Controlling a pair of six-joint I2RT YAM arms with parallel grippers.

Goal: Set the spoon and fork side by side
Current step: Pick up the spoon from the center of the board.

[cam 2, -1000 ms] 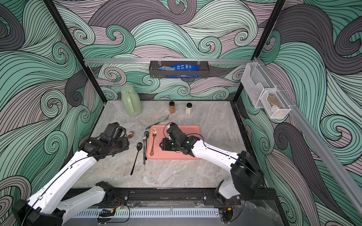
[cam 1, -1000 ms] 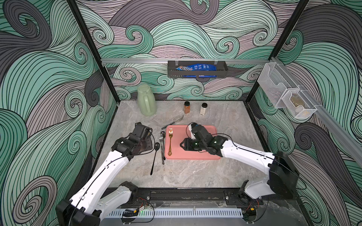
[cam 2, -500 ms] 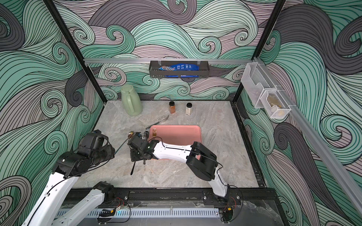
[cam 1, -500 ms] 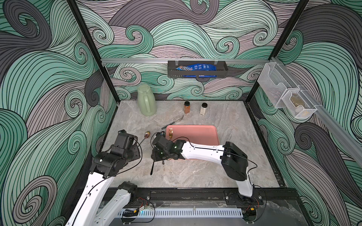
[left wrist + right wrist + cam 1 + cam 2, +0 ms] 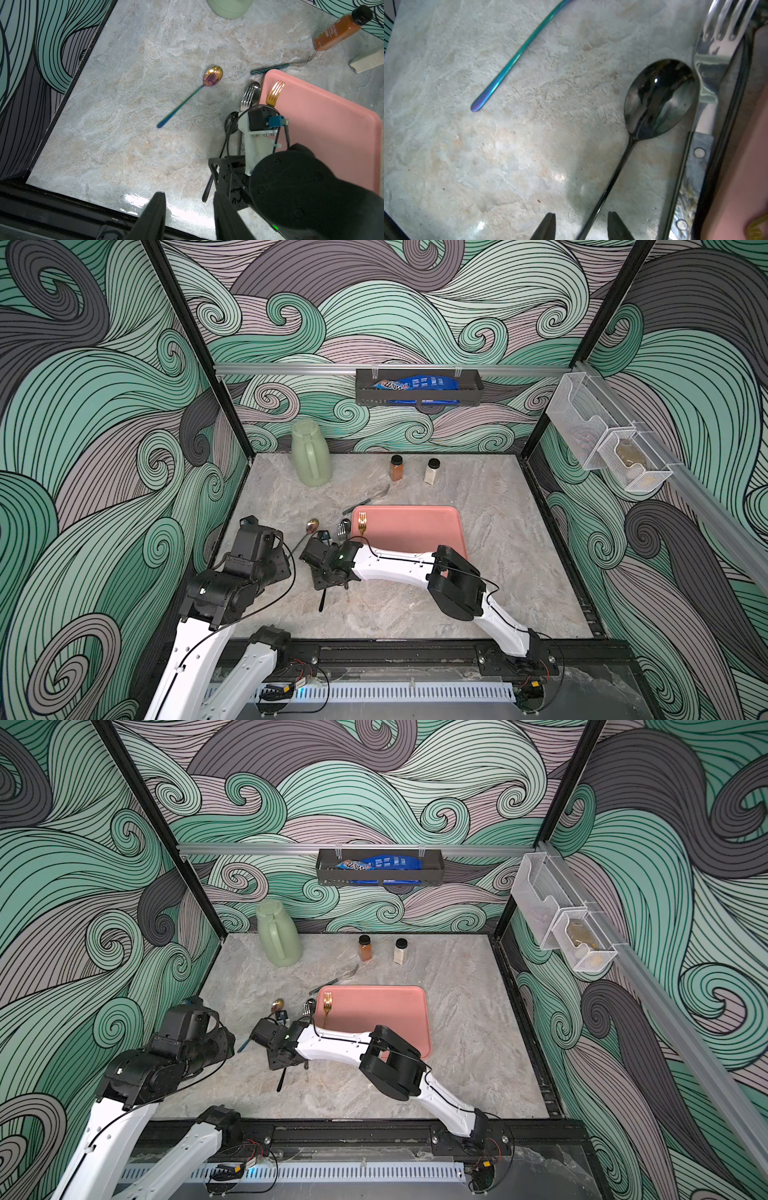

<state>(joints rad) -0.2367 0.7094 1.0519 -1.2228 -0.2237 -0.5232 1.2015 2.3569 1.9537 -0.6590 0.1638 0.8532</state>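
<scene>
- Marble worktop [image 5: 498,572]: the right hand is down low over its near-left part, the left hand is up high above it.
- Pink tray [image 5: 415,526]: flat on the worktop just beside the right hand, and that arm's forearm crosses its near edge.
- Green jug [image 5: 311,458]: upright, way out ahead of the left hand by the back wall.
- Right hand [image 5: 582,227]: tips are a narrow gap apart and straddle the black spoon's handle. There's daylight on both sides, so it's not pinching anything.
- Left hand [image 5: 188,216]: fingers are parted about the same, with nothing between them but bare worktop. It sits off to the side of the right hand.
- Black spoon [image 5: 660,99]: flat on the worktop, bowl up. The bowl is out ahead of the right hand and the handle runs back between its fingertips.
- Silver fork [image 5: 710,62]: lies alongside the black spoon on the tray side of the right hand, tines pointing the same way as the bowl. It's right up against the bowl, can't tell if they touch.
- Rainbow spoon [image 5: 214,75]: lies at a slant ahead of the left hand, well clear of its fingers.
- Gold fork [image 5: 275,93]: on the tray's corner, just past the right hand's wrist camera.
</scene>
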